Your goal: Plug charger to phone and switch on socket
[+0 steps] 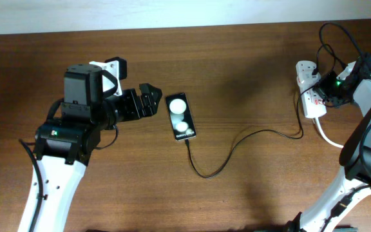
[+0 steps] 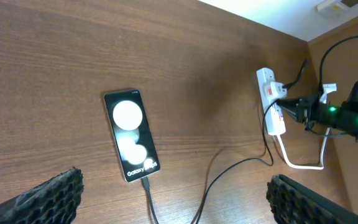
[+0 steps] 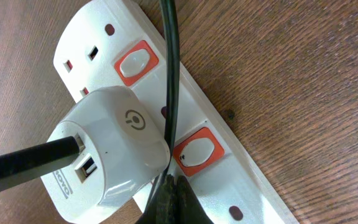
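Note:
The black phone (image 1: 180,117) lies flat mid-table, two white round patches on its face; it also shows in the left wrist view (image 2: 131,135). The thin black charger cable (image 1: 237,145) has its plug tip in the phone's near end (image 2: 145,183) and runs right to the white adapter (image 3: 107,146), which sits in the white socket strip (image 1: 309,90). My left gripper (image 1: 148,100) is open and empty just left of the phone. My right gripper (image 3: 174,196) is shut, its tips on the strip beside an orange-red switch (image 3: 196,152).
A second orange-red switch (image 3: 135,62) sits further along the strip. The strip's thick white cord (image 1: 327,137) curves off toward the right arm. Black cables loop above the strip at the far right (image 1: 330,38). The table's back edge meets a pale wall (image 1: 172,13).

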